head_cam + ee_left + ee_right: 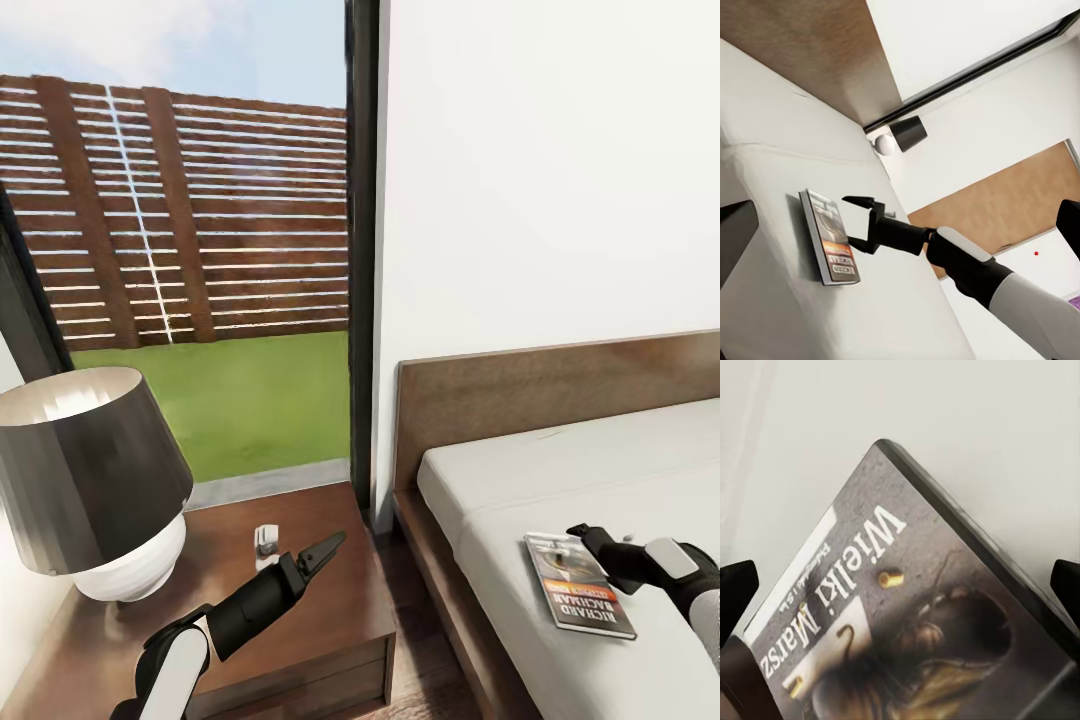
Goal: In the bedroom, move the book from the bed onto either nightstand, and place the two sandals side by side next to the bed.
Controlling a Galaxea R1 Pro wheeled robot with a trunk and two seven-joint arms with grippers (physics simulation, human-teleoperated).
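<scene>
Right tool (578,537) spread wide at the far end of the book (580,585), flat on the bed (560,650) near its left edge, thin, light, probably slick-covered, best pinched across that edge; left tool (325,553) spread wide over the nightstand (330,640).

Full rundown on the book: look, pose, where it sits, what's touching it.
The book is a thin paperback with a dark grey cover, an orange band and white "RICHARD BACHMAN" lettering; the right wrist view reads "Wielki Marsz" over a dark illustration. It lies flat, cover up, on the pale mattress near the bed's edge on the nightstand's side. The right gripper is open at its end nearer the headboard, a finger to either side; whether they touch it is unclear.
</scene>
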